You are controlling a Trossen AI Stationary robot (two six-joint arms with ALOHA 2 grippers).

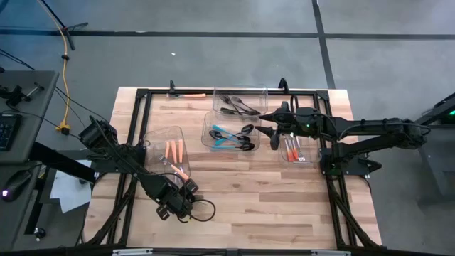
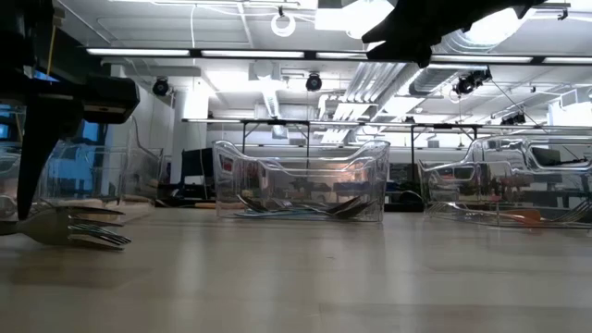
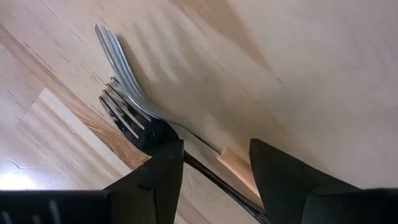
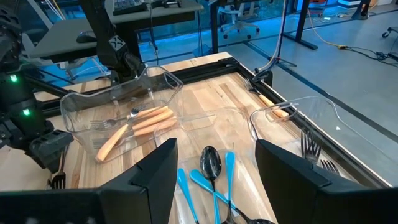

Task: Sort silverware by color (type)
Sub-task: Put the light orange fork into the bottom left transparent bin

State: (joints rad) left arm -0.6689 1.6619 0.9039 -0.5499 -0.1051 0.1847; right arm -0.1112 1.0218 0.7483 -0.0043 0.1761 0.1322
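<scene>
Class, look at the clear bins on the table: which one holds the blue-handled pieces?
The middle bin, in front of the right gripper. The left bin holds orange-handled pieces; the far bin holds dark ones.

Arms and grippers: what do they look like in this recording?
Both arms are dark, jointed links. The left gripper has two black, wedge-shaped fingers, and a black cable loops beside it on the table. The right gripper has matching black fingers; a small green light glows on the right arm.

fork handles visible between left pincer fingers
</scene>
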